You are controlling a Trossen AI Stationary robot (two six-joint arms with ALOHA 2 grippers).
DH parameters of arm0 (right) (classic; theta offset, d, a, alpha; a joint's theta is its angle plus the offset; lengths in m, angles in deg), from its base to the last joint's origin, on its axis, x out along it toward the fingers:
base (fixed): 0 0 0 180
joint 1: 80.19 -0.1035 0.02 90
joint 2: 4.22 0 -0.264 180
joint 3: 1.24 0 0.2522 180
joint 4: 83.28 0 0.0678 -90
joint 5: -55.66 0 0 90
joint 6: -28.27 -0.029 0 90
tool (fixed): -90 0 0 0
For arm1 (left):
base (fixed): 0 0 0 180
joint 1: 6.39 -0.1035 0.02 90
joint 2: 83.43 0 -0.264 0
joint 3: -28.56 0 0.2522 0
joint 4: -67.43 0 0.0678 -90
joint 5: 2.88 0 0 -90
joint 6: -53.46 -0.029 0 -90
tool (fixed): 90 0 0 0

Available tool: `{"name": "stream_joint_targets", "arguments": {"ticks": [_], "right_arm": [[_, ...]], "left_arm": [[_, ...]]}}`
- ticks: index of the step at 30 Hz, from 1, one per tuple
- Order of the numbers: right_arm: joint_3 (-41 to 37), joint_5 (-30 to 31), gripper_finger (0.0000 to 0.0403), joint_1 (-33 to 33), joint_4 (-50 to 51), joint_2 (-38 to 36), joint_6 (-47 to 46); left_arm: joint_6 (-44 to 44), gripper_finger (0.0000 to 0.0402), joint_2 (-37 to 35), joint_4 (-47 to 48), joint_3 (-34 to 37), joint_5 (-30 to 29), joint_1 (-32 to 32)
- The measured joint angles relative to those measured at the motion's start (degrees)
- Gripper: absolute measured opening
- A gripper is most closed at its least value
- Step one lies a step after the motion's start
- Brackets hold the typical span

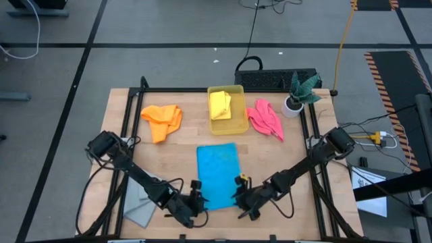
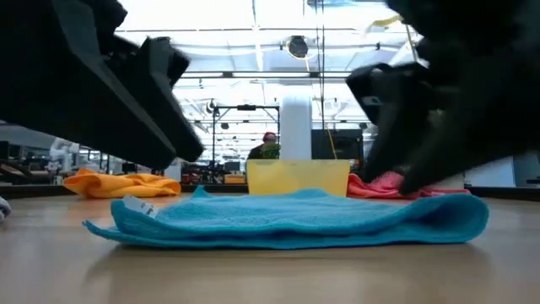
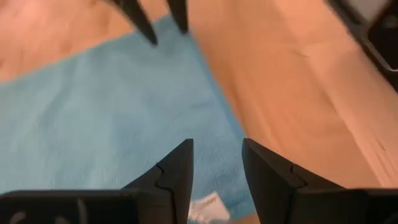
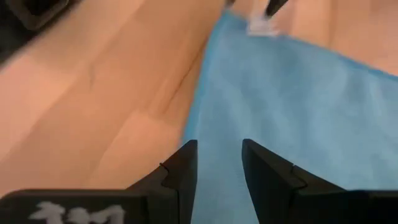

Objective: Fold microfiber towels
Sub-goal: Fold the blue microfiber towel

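Between grippers: blue towel (image 1: 218, 174) flat, lengthwise front-to-back.

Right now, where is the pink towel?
In the high view the pink towel lies crumpled on the table's far right part, between the yellow bin and the potted plant, beyond the blue towel.

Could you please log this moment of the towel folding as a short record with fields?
blue towel: folded over, flat on the table centre, near edge between both grippers
left gripper: open, low at the towel's near left corner
right gripper: open, low at the near right corner
yellow towel: inside the yellow bin
orange towel: crumpled, far left of the table
pink towel: crumpled, right of the bin
grey towel: near left, under the left arm
plant: far right corner
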Motion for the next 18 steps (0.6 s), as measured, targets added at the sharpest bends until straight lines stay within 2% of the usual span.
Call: {"name": "stream_joint_targets", "arguments": {"ticks": [4, 6, 10, 15, 18], "right_arm": [[-0.04, 0.32, 0.012, -2.23, 3.25, -0.1, 0.67], [-0.07, 0.51, 0.0124, -3.5, 4.0, -0.67, 0.97], [0.01, 2.78, 0.0135, -5.66, 3.71, -0.82, 2.08], [-0.02, 9.32, 0.0143, -6.77, 6.54, -0.44, 3.61], [-0.02, 9.25, 0.0143, -6.75, 6.42, -0.03, 4.19]], "left_arm": [[-12.42, 0.014, 2.04, -3.58, 0.0, 3.31, 0.42], [-15.43, 0.014, 3.56, -5.0, 0.0, 5.82, 0.54], [-12.75, 0.014, 5.2, -4.17, 0.0, 6.43, 0.36], [-10.76, 0.014, 5.2, -2.99, -0.13, 6.14, 0.26], [-10.84, 0.014, 4.47, -3.04, -0.01, 4.42, 0.75]]}}
